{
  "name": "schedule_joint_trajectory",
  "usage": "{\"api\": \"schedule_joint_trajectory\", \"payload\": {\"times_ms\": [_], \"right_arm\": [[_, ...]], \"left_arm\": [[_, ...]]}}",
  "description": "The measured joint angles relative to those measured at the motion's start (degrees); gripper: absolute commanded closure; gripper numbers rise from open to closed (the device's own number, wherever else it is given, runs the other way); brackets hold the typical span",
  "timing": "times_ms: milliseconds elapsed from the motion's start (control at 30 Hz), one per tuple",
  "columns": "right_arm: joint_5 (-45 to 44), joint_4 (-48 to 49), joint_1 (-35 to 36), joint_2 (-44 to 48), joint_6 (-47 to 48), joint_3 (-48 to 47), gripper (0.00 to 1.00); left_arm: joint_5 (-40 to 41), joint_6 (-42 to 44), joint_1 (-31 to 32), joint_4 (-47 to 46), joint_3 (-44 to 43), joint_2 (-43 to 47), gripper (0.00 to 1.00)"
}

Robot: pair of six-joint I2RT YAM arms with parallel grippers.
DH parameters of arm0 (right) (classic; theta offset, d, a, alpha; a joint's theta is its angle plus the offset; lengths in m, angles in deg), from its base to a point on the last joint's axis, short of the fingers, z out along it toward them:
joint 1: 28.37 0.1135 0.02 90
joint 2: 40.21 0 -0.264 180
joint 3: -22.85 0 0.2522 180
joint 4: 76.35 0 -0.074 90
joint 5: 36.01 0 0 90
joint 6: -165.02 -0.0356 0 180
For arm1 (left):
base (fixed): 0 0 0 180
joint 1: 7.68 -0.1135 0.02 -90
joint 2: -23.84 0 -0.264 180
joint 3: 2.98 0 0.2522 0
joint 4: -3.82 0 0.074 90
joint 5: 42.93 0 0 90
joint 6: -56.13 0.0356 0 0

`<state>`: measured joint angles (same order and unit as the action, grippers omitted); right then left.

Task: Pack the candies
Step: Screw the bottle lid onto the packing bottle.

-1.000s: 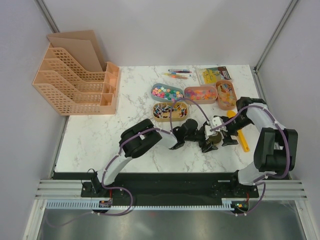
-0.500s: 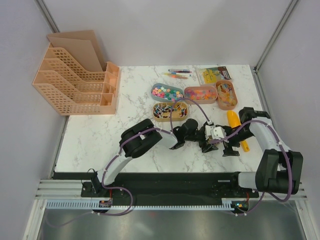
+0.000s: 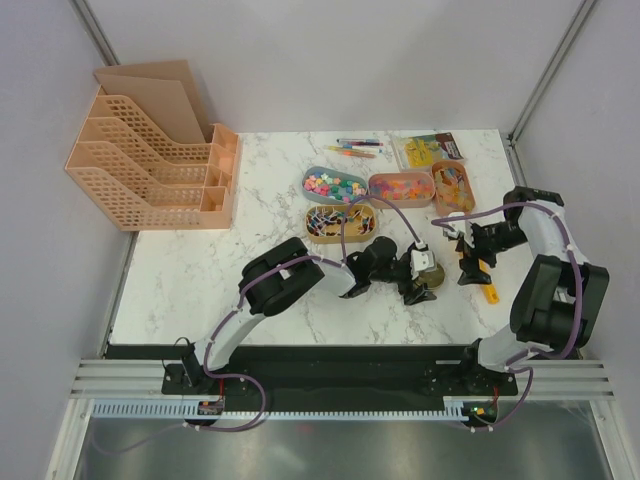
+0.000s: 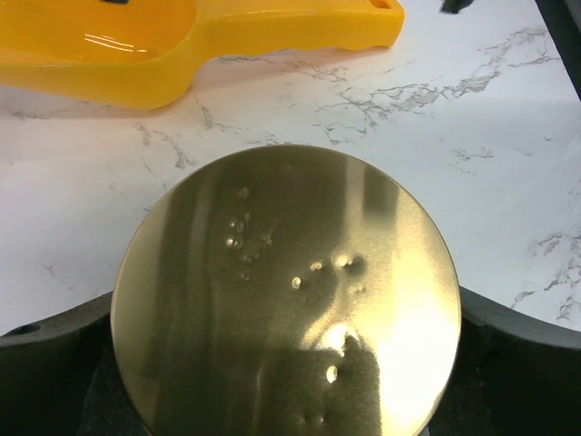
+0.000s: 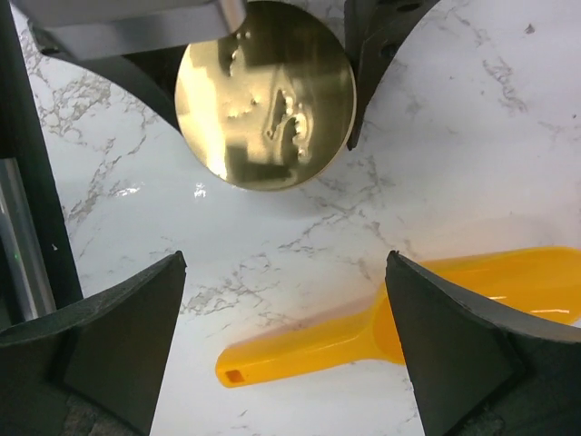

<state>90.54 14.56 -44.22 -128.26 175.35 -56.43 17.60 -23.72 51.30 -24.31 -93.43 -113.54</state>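
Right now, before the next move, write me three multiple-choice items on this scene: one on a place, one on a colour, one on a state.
1. Where does the scoop lie?
A. on the floor
B. on the table, below the right gripper
C. upright in a cup

2. What colour is the round tin between the fingers of the left gripper?
A. gold
B. blue
C. white

3. How does the right gripper stand?
A. shut on the scoop
B. shut on a pen
C. open, holding nothing

Answers:
1. B: the right wrist view shows the handle lying on marble between the spread fingers.
2. A: both wrist views show shiny gold.
3. C: its fingers stand wide apart, gripping nothing.
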Motion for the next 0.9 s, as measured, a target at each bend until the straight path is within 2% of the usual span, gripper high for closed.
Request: {"api": "schedule_joint_trajectory", "payload": {"times_ms": [133,267,333,367,433,500,900], "right_arm": [[1.49,0.04,1.64,-2.73,0.04,-1.33,0.02],[2.4,-0.15,4.72,-3.32,0.46,-1.33,0.02],[2.73,-0.35,5.68,-3.58,0.55,-1.33,0.02],[2.73,-0.37,5.79,-3.76,0.57,-1.33,0.02],[2.71,-0.35,5.77,-3.91,0.57,-1.33,0.02],[2.67,-0.37,5.77,-3.89,0.57,-1.33,0.02],[2.95,-0.33,5.57,-2.38,-1.2,-2.14,0.02]], "left_arm": [[-0.26,0.22,-0.04,0.7,-0.37,0.0,0.84],[-0.61,0.37,-0.02,1.55,-1.77,-0.66,0.71],[-0.66,0.37,0.0,1.81,-2.49,-1.03,0.56],[-0.63,0.39,0.02,2.03,-2.67,-1.07,0.36],[-0.61,0.42,0.02,2.29,-2.75,-1.07,0.29],[-0.57,0.46,0.02,2.4,-2.75,-0.98,0.15],[3.72,1.09,0.39,8.11,-0.55,2.91,0.13]]}}
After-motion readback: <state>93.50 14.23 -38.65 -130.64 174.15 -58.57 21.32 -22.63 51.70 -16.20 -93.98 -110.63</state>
